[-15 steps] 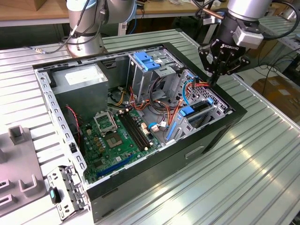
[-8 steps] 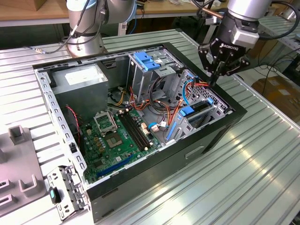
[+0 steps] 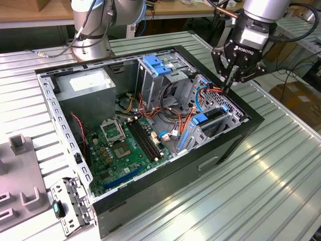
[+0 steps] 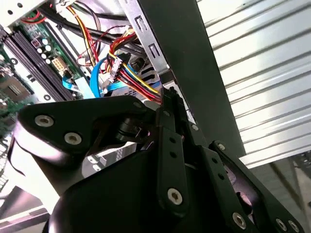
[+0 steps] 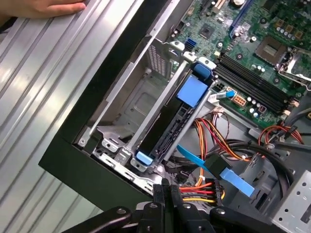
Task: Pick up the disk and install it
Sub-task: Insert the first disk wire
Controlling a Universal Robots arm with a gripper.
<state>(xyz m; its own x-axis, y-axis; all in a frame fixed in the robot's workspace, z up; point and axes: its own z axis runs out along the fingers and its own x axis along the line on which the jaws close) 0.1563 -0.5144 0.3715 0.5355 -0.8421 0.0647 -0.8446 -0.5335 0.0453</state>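
The disk (image 5: pixel 167 124) stands on edge in a slot of the metal drive cage at the near corner of the open computer case (image 3: pixel 210 165), its dark body running between two blue carrier ends. In the exterior view the disk (image 3: pixel 211 114) sits in that cage on the exterior view's right. My gripper (image 3: pixel 228 86) hovers just above the cage's far end with its fingers (image 4: pixel 170 97) closed on a cable connector. In the first wrist view my gripper (image 5: pixel 165 187) is by a bundle of coloured cables, beside the disk's end.
Inside the case lie a green motherboard (image 3: pixel 120 145), a grey power-supply box (image 3: pixel 85 88) and a tall cage with a blue latch (image 3: pixel 155 65). A person's hand (image 5: pixel 48 7) rests on the ribbed table near the case. Grey fixtures (image 3: pixel 20 191) stand at the exterior view's left.
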